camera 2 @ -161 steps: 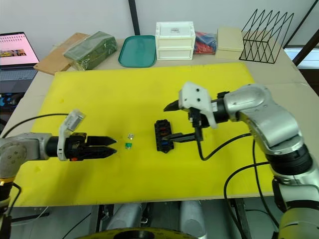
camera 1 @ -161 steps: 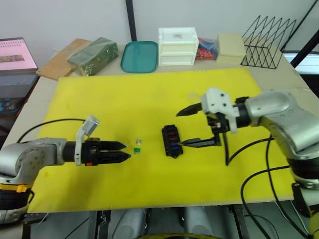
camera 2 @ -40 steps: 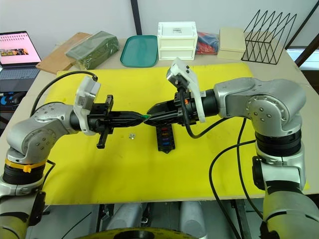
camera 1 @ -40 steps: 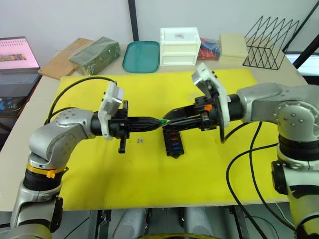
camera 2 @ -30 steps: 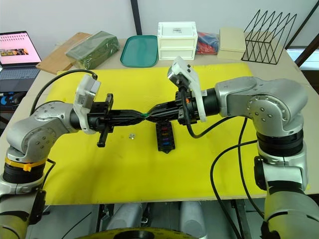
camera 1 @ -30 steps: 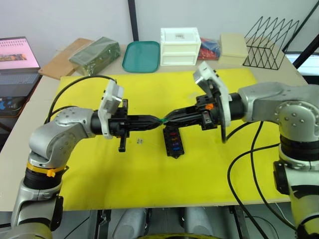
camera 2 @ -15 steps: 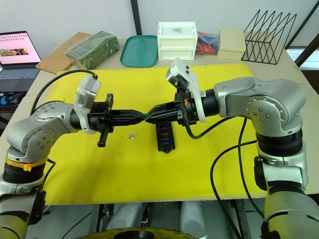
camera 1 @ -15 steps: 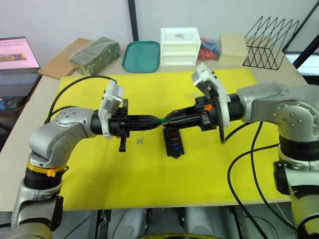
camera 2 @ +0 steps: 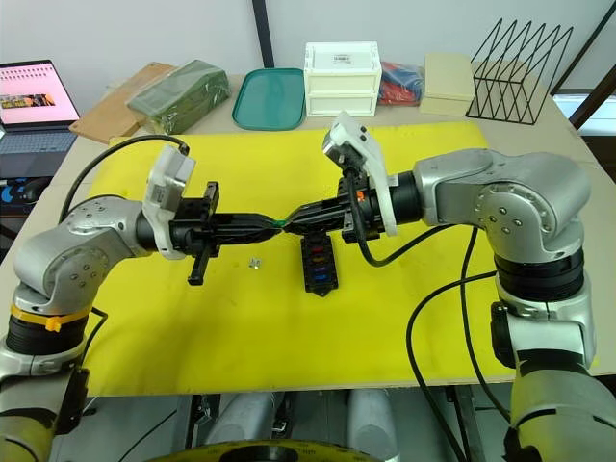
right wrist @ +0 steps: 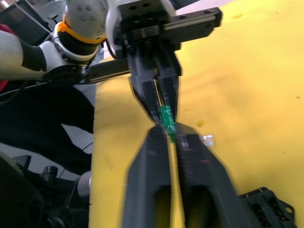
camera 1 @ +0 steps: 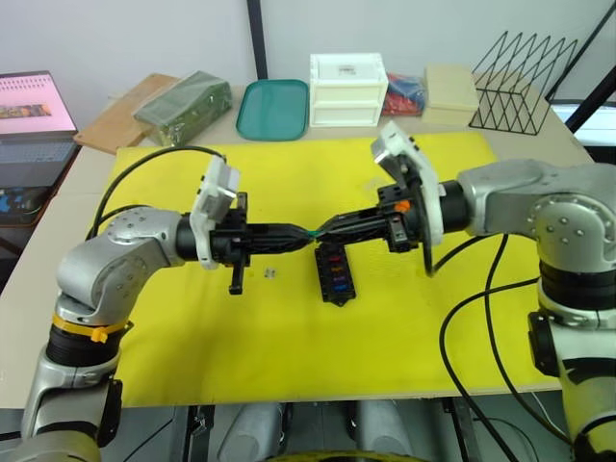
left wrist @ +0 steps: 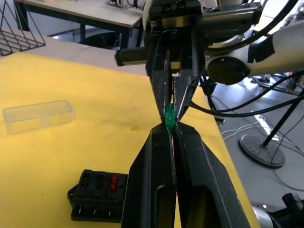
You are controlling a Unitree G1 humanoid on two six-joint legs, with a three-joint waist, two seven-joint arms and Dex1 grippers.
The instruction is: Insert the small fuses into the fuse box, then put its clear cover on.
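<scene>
Above the fuse box [camera 1: 332, 274], left gripper [left wrist: 171, 127] and right gripper [right wrist: 167, 129] meet tip to tip, both pinching a green fuse [left wrist: 169, 116], likely tiny, light, stiff and slippery, best gripped by its plastic body.

Bright, even overhead light is flooding the yellow mat [camera 1: 289, 337], throwing only faint soft shadows and no harsh glare, while the right wrist view is blurring its near pincer fingers [right wrist: 154, 190] and the head views are staying crisp
</scene>
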